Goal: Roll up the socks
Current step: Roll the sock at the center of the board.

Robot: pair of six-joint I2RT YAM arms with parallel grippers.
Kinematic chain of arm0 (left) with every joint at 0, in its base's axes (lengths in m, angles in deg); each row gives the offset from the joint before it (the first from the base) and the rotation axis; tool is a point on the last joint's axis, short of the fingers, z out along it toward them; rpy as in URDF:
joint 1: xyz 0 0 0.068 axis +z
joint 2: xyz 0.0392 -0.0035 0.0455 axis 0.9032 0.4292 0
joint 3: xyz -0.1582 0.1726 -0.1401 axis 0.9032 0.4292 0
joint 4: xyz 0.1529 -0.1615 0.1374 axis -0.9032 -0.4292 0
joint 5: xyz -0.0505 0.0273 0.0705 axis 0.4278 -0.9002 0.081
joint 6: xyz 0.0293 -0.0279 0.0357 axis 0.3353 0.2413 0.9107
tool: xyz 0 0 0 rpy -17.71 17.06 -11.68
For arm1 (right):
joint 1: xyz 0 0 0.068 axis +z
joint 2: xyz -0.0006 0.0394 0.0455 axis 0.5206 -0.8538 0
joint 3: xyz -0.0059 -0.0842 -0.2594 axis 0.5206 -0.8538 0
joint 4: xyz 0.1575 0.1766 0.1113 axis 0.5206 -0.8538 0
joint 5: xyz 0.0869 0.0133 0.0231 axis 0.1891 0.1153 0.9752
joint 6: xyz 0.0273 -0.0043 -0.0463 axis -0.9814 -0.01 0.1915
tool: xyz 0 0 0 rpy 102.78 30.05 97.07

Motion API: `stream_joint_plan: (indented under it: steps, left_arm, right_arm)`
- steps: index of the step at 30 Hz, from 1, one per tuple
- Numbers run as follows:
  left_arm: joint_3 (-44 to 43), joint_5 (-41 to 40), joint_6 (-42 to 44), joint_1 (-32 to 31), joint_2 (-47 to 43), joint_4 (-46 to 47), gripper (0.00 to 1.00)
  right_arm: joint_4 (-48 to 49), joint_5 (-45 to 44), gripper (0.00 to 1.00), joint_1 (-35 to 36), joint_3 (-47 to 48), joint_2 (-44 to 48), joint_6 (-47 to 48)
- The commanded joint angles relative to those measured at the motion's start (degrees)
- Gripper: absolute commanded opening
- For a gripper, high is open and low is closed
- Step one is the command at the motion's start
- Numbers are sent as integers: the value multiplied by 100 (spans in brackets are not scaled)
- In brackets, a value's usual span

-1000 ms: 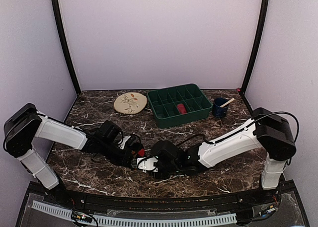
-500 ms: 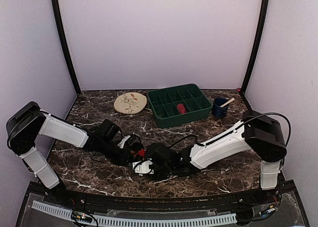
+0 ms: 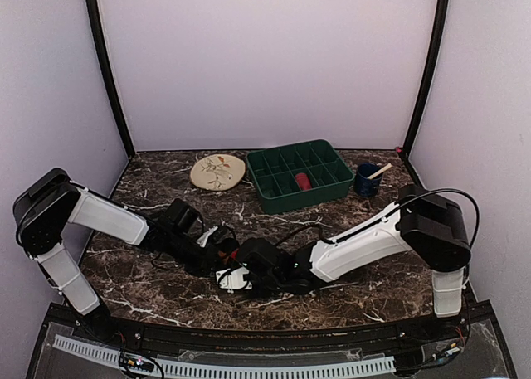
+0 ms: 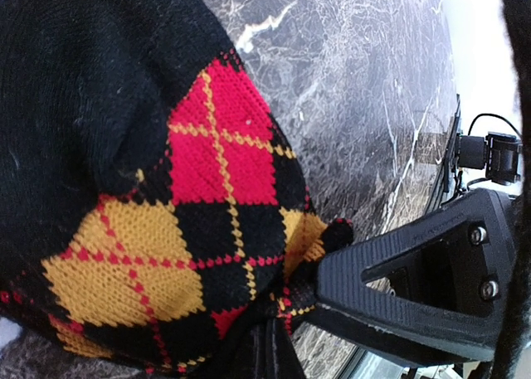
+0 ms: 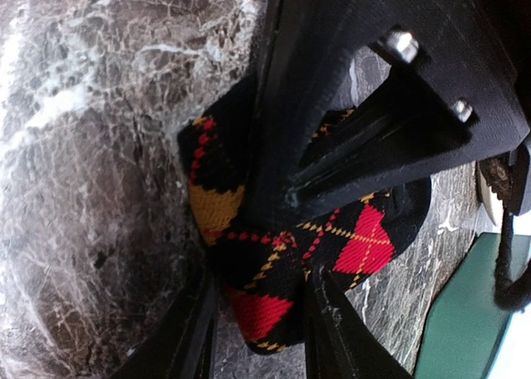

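A black argyle sock [image 3: 236,253] with red and yellow diamonds lies bunched on the marble table near the front, between both grippers. My left gripper [image 3: 222,248] comes in from the left and is shut on the sock. In the left wrist view the sock [image 4: 166,188] fills the frame and its edge is pinched at my left gripper [image 4: 274,350]. My right gripper [image 3: 237,274] comes from the right and is part open around a fold of the sock [image 5: 274,279], with my right gripper [image 5: 257,329] straddling that fold. Most of the sock is hidden in the top view.
A green compartment tray [image 3: 319,159] holding a small red item [image 3: 303,181] stands at the back centre. A patterned plate [image 3: 217,171] lies to its left. A blue mug [image 3: 366,180] with a spoon stands to its right. The tray's corner shows in the right wrist view [image 5: 456,313].
My right gripper has slid left towards the left gripper, closing in on the sock. The left gripper has kept its hold and stayed in place.
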Motion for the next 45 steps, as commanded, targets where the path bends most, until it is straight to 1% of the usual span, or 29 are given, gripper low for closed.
stream_joint_plan:
  steps: [1,8,17,25,39,40,41,42,43,45]
  left_arm:
    - [120,-148,84,32,201,-549,0]
    - [117,-107,57,94,151,-550,0]
    - [111,-98,40,130,112,-568,0]
    - [133,-144,25,139,97,-592,0]
    - [161,-197,22,139,119,-592,0]
    - [170,-205,22,139,119,-589,0]
    - [172,-214,18,139,119,-588,0]
    - [179,-225,14,139,123,-582,0]
    - [185,-234,14,139,120,-578,0]
    - [196,-249,5,139,119,-579,0]
  right_arm:
    - [-496,-1,34,-73,129,-240,57]
    - [-1103,-1,34,-256,332,-301,57]
    - [-1576,-1,34,-405,510,-364,57]
    - [-1408,-1,34,-410,404,-156,57]
    - [-1668,-1,34,-354,358,277,57]
    - [-1657,749,34,-353,334,363,57]
    - [-1619,1339,84,-356,301,409,57]
    - [-1599,1370,98,-353,269,500,57]
    - [-1533,1292,100,-353,229,566,-1754]
    - [-1355,1104,100,-353,101,747,-1999]
